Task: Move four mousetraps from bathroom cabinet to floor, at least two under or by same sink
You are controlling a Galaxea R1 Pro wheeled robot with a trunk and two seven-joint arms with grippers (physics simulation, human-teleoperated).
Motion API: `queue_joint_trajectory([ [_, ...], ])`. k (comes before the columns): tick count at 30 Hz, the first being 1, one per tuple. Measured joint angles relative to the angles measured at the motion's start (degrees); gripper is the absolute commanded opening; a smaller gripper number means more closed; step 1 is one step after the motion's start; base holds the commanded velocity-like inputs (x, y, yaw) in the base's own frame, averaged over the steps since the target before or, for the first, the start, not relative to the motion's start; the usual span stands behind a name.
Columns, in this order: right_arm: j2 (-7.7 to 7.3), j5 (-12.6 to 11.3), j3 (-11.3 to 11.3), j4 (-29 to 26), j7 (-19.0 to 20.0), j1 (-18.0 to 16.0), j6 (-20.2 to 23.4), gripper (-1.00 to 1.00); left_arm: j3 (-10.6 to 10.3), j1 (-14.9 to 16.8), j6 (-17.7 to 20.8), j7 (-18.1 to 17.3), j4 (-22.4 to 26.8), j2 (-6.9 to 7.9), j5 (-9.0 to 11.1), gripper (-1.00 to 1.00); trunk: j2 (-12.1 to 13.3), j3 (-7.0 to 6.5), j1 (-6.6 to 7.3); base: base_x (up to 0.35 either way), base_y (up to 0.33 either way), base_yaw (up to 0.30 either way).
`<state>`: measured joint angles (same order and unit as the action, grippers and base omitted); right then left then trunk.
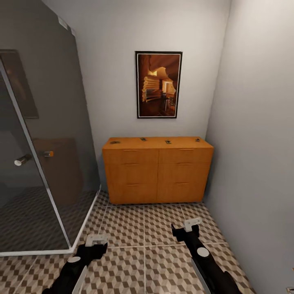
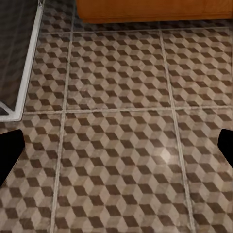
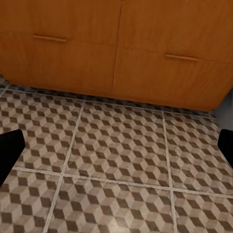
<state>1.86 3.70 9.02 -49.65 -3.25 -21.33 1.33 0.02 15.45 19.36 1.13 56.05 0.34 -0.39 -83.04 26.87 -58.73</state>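
A: In the head view, where are the mousetraps (image 1: 168,141)?

B: Four small ones lie in a row on top of the cabinet (image 1: 157,171), from its left corner to its right corner. They are ahead of and above both grippers. The left gripper (image 1: 96,239) and the right gripper (image 1: 192,223) hang low over the bathroom floor (image 1: 130,228), and the right one is nearer to the cabinet.

A: And the left wrist view?

B: Floor tiles (image 2: 116,145), with the cabinet's base at the far edge. The dark fingertips (image 2: 8,150) stand wide apart, holding nothing.

A: The right wrist view?

B: The lower drawers (image 3: 121,48) are close in front. Its jaws are also wide and empty. I think this arm must rise first.
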Motion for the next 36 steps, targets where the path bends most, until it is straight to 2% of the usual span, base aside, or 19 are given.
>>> queue_joint_trajectory([
  [2, -0.1, 0.0, 0.0, 0.0, 0.1, 0.0, -0.9, 1.0, 0.2, 0.0, -1.5, 0.0, 0.5, 0.02, 0.0, 1.0, 0.0, 0.0, 0.0, 0.0, 0.0, 0.016],
  [10, -0.19, 0.0, 0.0, 3.2, 0.1, 0.1, -6.9, 1.0, 0.0, 0.0, -2.3, -0.2, 0.7, 0.0, 0.0, 1.0, 0.0, 0.0, 0.0, 0.0, 0.0, 0.003],
  [16, -0.26, 0.1, -0.1, 7.7, -0.1, 0.1, -10.7, 1.0, -2.3, 0.0, -2.4, -0.2, 0.3, -0.03, 0.1, 1.0, 0.0, 0.0, 0.0, 0.0, 0.0, 0.0],
  [24, -0.27, 0.1, -0.2, 8.2, -0.1, 0.1, -11.6, 1.0, -3.0, 0.0, -2.4, -0.1, -0.5, -0.02, 0.1, 1.0, 0.0, 0.0, 0.02, 0.096, 0.0, 0.0],
  [36, -0.19, 0.1, -0.1, 8.3, -0.2, 0.1, -11.9, 1.0, -3.2, 0.0, -2.3, 0.0, -0.8, -0.01, 0.1, 1.0, 0.0, 0.0, 0.03, 0.26, 0.0, 0.0],
])
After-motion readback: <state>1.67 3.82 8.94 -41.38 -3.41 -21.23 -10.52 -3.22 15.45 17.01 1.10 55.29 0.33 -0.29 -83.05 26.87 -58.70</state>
